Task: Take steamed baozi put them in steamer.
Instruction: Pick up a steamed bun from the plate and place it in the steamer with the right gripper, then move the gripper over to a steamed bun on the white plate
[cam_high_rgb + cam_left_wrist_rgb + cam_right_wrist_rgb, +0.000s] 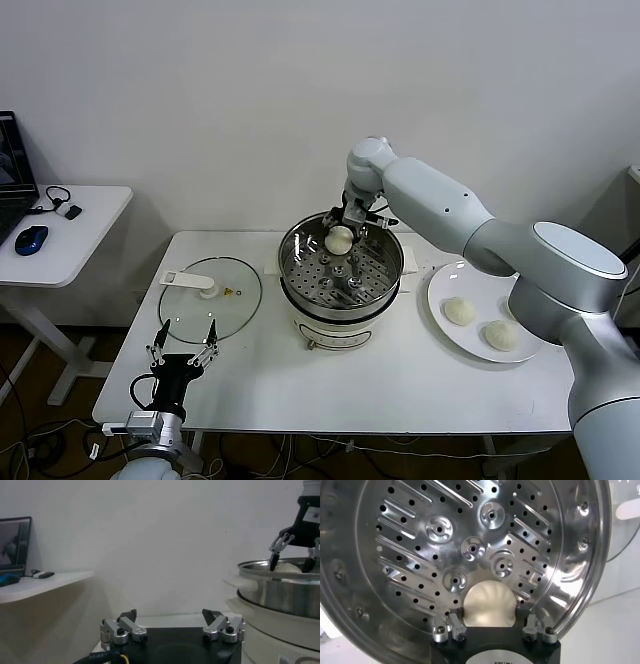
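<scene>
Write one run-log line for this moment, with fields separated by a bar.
right gripper: at baozi inside steamer | plate: three buns | left gripper: open, idle near lid

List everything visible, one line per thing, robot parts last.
Smooth creamy-white dough buns: four; one in the steamer between the right tool's fingers, three on the plate.
Shiny stainless-steel steamer basket on white pot base: one, table centre.
Large white plate: one, right of the steamer.
Round glass lid with white handle: one, left of the steamer.
White table: one.
Blue mouse: one, on the white side desk.
Left tool: open, idle by the near table edge.
Right tool: inside the steamer around the bun.
</scene>
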`<action>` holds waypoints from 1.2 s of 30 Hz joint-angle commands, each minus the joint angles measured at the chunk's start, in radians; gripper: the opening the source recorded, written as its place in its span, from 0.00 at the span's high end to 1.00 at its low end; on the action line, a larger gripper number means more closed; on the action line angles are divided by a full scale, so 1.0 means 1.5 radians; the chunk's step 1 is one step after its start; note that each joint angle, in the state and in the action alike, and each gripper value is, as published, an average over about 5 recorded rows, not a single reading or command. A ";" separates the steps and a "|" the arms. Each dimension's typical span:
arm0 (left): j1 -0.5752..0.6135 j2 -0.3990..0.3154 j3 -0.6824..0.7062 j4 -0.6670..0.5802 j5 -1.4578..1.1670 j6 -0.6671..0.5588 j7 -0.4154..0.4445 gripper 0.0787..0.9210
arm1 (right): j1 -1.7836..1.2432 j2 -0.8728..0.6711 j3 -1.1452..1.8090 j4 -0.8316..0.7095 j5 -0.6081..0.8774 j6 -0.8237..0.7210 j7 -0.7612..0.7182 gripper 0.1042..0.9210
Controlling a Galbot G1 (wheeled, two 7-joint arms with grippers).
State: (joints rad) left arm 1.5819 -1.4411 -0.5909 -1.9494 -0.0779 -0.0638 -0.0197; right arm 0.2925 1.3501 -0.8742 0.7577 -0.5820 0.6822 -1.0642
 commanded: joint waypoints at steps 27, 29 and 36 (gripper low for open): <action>-0.015 0.003 0.004 -0.015 -0.006 0.015 -0.001 0.12 | 0.180 -0.275 -0.114 0.169 0.393 -0.195 -0.070 0.12; -0.018 0.004 0.006 -0.015 -0.004 0.017 0.000 0.12 | 0.202 -0.314 -0.150 0.181 0.459 -0.257 -0.067 0.12; -0.019 0.006 0.014 -0.013 -0.004 0.018 0.003 0.12 | 0.199 -0.427 -0.206 0.175 0.520 -0.333 -0.079 0.12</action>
State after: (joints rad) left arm 1.5563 -1.4340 -0.5760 -1.9678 -0.0855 -0.0401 -0.0174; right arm 0.5279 0.9336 -1.0696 0.9843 -0.0222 0.3672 -1.1690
